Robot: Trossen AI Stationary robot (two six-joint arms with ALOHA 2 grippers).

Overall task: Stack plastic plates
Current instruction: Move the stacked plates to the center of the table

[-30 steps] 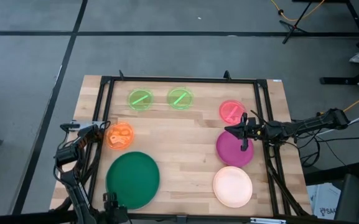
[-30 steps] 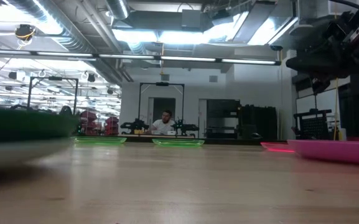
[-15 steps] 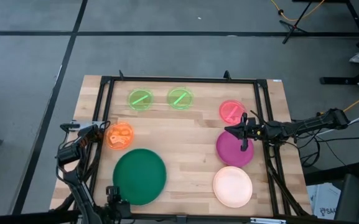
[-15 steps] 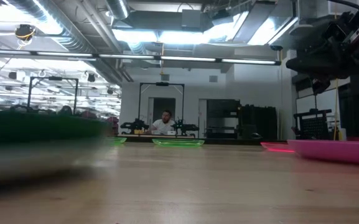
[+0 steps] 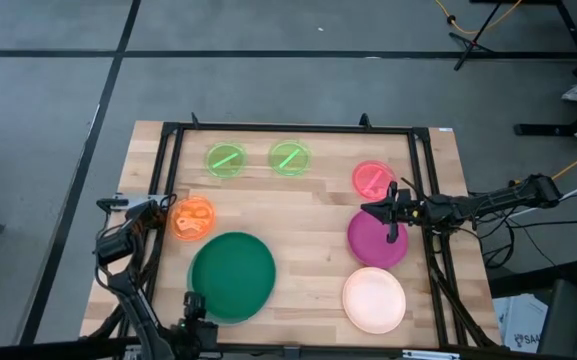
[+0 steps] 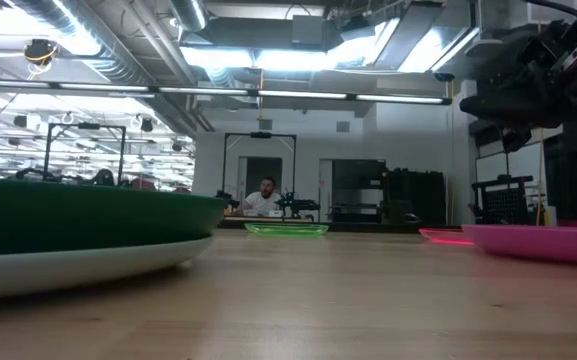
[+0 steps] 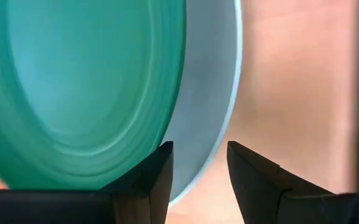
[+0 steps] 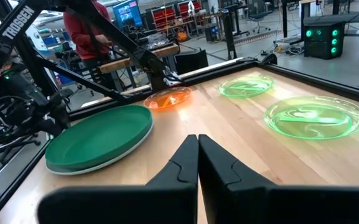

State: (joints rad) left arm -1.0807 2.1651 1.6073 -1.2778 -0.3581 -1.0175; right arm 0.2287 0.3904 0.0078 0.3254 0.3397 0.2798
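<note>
The dark green plate (image 5: 232, 277) lies on the light blue plate (image 5: 191, 283), of which only a rim sliver shows, at the table's near left. My left gripper (image 5: 193, 303) is at their near-left rim, partly open. The orange plate (image 5: 192, 217), two neon green plates (image 5: 227, 158) (image 5: 290, 157), the translucent pink plate (image 5: 373, 180), the magenta plate (image 5: 376, 240) and the cream plate (image 5: 374, 299) lie flat on the wood. My right gripper (image 5: 368, 210) hangs shut (image 8: 198, 140) above the magenta plate's far edge, touching nothing. My left gripper has the near-left rim of the two stacked plates between its fingers. One finger (image 7: 157, 180) lies over the green plate's rim, the other (image 7: 254, 180) outside the light blue rim (image 7: 199, 174). It comes slanting down from the table's near-left corner. The plates stay nearly level in the low view (image 6: 68, 215).
A black frame (image 5: 288, 128) runs along the table's edges. Bare wood (image 5: 288, 215) lies between the left and right groups of plates. Beyond the table are other rigs and a person in red (image 8: 83, 28).
My left gripper has moved toward the table's right and slightly toward the far edge, and the green-on-blue stack has travelled with it, from the near-left corner toward the middle. The right arm has kept still.
</note>
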